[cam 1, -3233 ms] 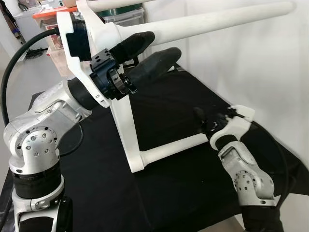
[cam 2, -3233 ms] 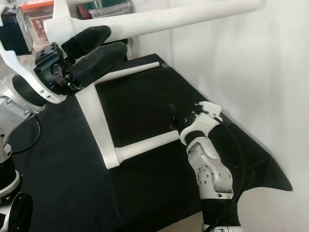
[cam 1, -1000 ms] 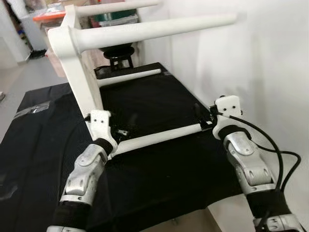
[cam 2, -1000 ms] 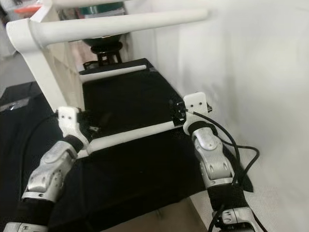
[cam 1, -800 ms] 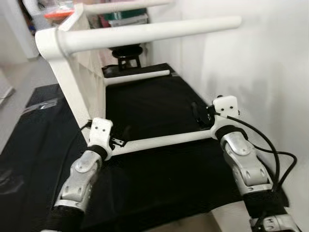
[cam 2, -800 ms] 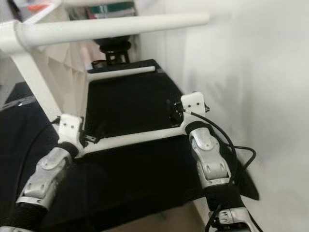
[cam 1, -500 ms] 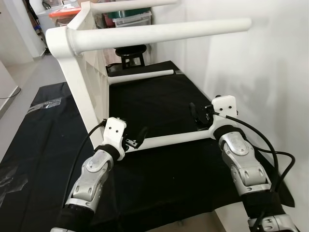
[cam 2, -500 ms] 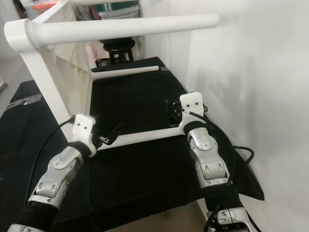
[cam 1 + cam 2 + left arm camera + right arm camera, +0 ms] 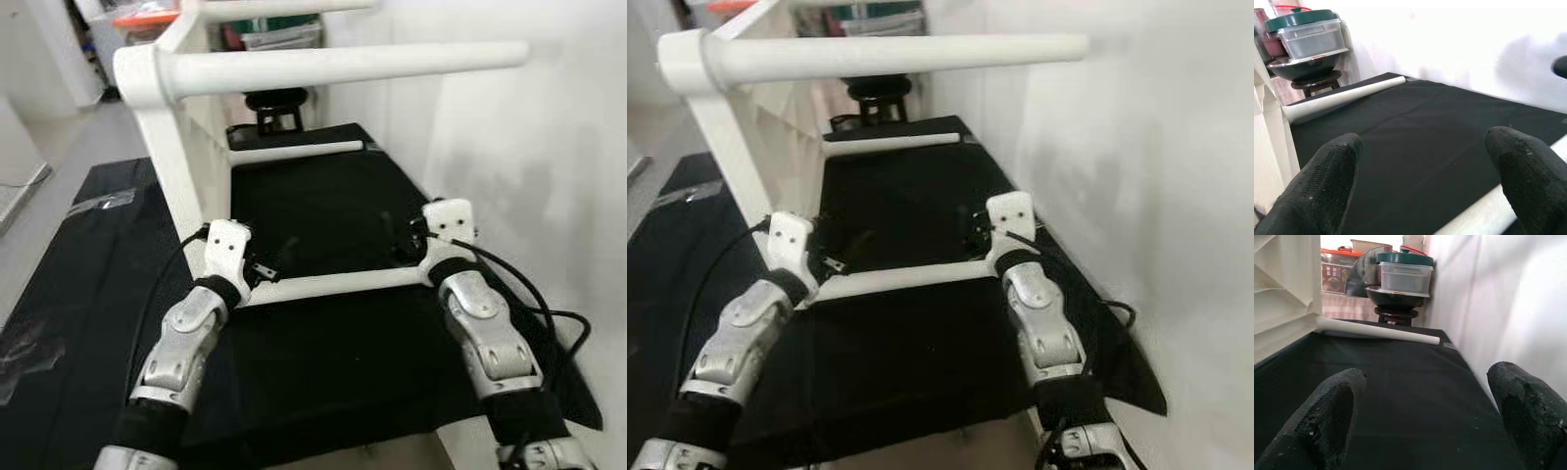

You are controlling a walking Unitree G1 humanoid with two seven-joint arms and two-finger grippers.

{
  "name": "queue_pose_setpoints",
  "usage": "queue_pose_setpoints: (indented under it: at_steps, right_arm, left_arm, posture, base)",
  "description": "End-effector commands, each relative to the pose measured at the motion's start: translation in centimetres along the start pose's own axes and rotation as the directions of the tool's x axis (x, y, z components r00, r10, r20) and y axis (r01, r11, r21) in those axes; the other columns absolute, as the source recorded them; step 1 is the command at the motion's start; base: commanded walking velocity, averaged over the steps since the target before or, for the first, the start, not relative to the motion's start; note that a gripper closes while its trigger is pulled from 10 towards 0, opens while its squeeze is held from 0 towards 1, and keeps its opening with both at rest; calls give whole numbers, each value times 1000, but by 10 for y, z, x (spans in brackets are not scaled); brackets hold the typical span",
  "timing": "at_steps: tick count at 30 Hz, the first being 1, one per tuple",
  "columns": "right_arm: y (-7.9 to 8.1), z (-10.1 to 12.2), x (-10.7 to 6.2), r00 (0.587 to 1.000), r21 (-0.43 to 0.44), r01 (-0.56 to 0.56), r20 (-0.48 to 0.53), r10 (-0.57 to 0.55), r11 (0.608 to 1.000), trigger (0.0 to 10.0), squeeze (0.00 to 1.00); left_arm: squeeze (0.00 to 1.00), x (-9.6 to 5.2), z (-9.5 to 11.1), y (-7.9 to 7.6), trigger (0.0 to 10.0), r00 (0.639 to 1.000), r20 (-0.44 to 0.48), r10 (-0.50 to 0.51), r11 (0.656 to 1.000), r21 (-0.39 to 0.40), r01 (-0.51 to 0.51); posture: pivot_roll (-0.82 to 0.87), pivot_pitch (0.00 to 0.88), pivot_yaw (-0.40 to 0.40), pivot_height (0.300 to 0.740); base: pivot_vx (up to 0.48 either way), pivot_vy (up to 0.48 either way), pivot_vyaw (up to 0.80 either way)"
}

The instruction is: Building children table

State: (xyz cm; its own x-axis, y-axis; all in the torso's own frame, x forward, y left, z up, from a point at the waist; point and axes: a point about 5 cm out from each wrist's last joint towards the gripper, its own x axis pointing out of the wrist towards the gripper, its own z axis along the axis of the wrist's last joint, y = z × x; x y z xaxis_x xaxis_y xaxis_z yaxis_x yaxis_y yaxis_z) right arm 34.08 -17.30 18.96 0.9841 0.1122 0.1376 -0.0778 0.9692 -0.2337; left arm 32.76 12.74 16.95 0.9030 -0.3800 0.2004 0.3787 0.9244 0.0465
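Children table (image 9: pixel 186 147) lying on its side on black cloth (image 9: pixel 323 343), legs pointing toward white wall (image 9: pixel 549 196).
Left gripper (image 9: pixel 276 271) and right gripper (image 9: pixel 400 235) are hovering at lowest leg (image 9: pixel 338 284), both spread wide, gripping nothing. Risk, as judged: an uneven two-ended grasp is likely tipping the frame or sliding it on cloth.

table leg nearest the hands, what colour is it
White, lying on the black cloth; the table leg shows best in the left eye view.
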Motion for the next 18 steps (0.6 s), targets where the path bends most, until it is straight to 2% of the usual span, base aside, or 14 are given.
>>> queue_pose_setpoints:
  at_steps: [1, 6, 9, 11, 18]
  right_arm:
    - [-2, -2, 0, 1000, 30, 21, -10, -21, 999, 10000, 0]
    - [-1, -1, 0, 1000, 21, 16, -2, -15, 1000, 10000, 0]
    - [1, -2, -1, 1000, 12, -3, -1, 3, 1000, 10000, 0]
    - [3, -2, -1, 1000, 36, -7, 6, 7, 999, 10000, 0]
    - [6, -4, -2, 1000, 37, -18, -2, 18, 999, 10000, 0]
  left_arm:
    - [0, 0, -3, -2, 10000, 1000, -14, -13, 1000, -21, 13]
    - [0, 0, -4, -5, 10000, 1000, -16, -27, 999, -32, 27]
    - [0, 0, -5, -7, 10000, 999, -19, -32, 999, -38, 31]
    - [0, 0, -6, -8, 10000, 999, -23, -40, 998, -49, 39]
    - [0, 0, -5, -10, 10000, 998, -19, -53, 997, -56, 52]
  posture:
    - [-79, 0, 72, 740]
    - [-79, 0, 72, 740]
    - [-77, 0, 70, 740]
    - [-77, 0, 68, 740]
    - [-76, 0, 67, 740]
  base:
    - [0, 0, 0]
    - [0, 0, 0]
    - [0, 0, 800]
    - [0, 0, 0]
    - [0, 0, 0]
